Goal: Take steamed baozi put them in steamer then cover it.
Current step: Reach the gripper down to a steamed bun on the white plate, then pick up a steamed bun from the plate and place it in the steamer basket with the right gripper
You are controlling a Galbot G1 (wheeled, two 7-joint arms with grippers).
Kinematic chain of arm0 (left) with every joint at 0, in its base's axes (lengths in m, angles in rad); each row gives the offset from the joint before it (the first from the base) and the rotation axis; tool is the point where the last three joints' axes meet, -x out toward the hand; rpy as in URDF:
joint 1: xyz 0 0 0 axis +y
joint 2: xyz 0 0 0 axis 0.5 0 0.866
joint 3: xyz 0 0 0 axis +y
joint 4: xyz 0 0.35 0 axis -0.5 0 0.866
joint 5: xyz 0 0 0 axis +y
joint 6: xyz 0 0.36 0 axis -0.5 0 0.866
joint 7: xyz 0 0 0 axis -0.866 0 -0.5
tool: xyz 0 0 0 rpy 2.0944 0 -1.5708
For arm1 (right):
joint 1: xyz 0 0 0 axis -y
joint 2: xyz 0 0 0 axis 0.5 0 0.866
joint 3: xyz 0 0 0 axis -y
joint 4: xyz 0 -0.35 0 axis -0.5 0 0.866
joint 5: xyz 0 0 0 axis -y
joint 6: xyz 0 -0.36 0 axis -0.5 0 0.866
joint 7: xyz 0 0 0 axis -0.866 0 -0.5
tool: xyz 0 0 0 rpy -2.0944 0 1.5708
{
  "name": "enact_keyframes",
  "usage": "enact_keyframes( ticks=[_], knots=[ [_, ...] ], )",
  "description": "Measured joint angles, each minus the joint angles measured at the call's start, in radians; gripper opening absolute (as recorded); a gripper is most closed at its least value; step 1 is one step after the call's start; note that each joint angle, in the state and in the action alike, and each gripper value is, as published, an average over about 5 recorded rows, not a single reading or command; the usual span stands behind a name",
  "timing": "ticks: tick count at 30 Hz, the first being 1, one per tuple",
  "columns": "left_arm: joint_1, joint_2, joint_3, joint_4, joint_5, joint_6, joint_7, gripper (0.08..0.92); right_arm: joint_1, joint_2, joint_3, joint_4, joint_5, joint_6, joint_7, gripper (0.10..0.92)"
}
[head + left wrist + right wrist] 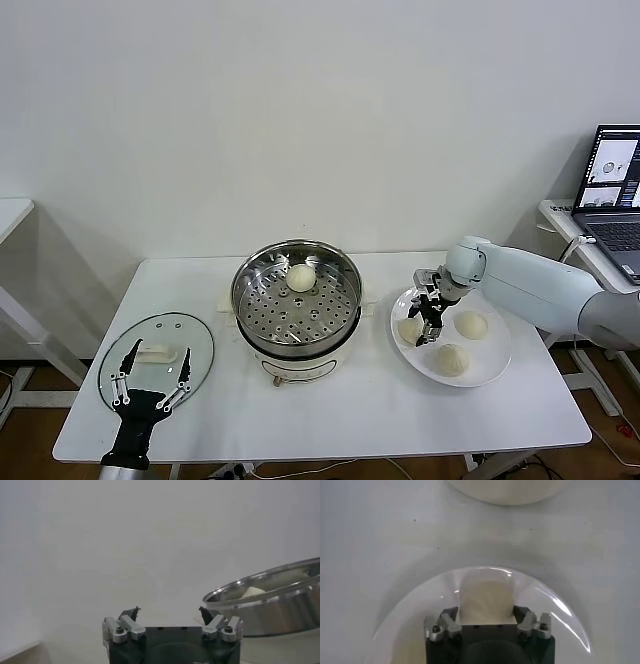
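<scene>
Table (330, 410): white rectangular top carrying all items listed below.
Steamer (297, 293): shiny steel basket with perforated floor, seated on a white cooker base at the table's centre. Uncovered. Its rim also shows in the left wrist view (270, 592).
Bun in steamer (301, 277): one cream-white baozi resting on the perforated floor, toward the basket's far side.
Plate (490, 370): flat white plate toward the table's right edge, just beside the steamer.
Buns on plate: three in total. Left bun (409, 329) sits at the plate's steamer-side rim, partly hidden by the gripper. Right bun (471, 323) lies on the side nearer the right edge. Near bun (451, 359) lies toward the table's front edge.
Cover (158, 358): clear glass lid with metal rim and white handle (157, 353), lying flat near the table's front-left corner, well apart from the steamer.
Right gripper (428, 330): lowered over the plate at the left bun. In the right wrist view (486, 611) that bun (486, 600) fills the gap between the fingers, which stand against its two sides; closing on the bun.
Left gripper (151, 392): positioned at the table's front-left corner, above the cover's near rim. Fingers spread wide, nothing between them; confirmed in the left wrist view (170, 613).
Laptop (612, 195): open, on a separate stand beyond the table's right edge.
</scene>
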Motion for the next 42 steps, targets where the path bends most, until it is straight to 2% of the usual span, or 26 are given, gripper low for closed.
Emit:
enact_keyframes(
  ticks=[5,11,21,31,42],
  knots=[
    [0.001,-0.001,0.000,-0.003,0.000,0.002,0.000,0.823,0.016,-0.010,0.000,0.013,-0.001,0.002,-0.002,0.624],
    [0.004,-0.001,0.000,-0.015,0.000,0.007,-0.001,0.823,0.080,-0.027,-0.012,0.049,-0.001,0.009,-0.031,0.618],
    [-0.004,0.002,0.009,-0.035,0.001,0.017,-0.001,0.823,0.363,0.003,-0.096,0.167,0.084,0.003,-0.117,0.619],
    [-0.012,0.005,0.021,-0.043,0.003,0.018,-0.003,0.823,0.549,0.168,-0.171,0.259,0.241,-0.051,-0.121,0.619],
    [-0.019,0.011,0.026,-0.045,0.003,0.013,-0.006,0.823,0.523,0.396,-0.238,0.229,0.334,-0.126,-0.018,0.619]
  ],
)
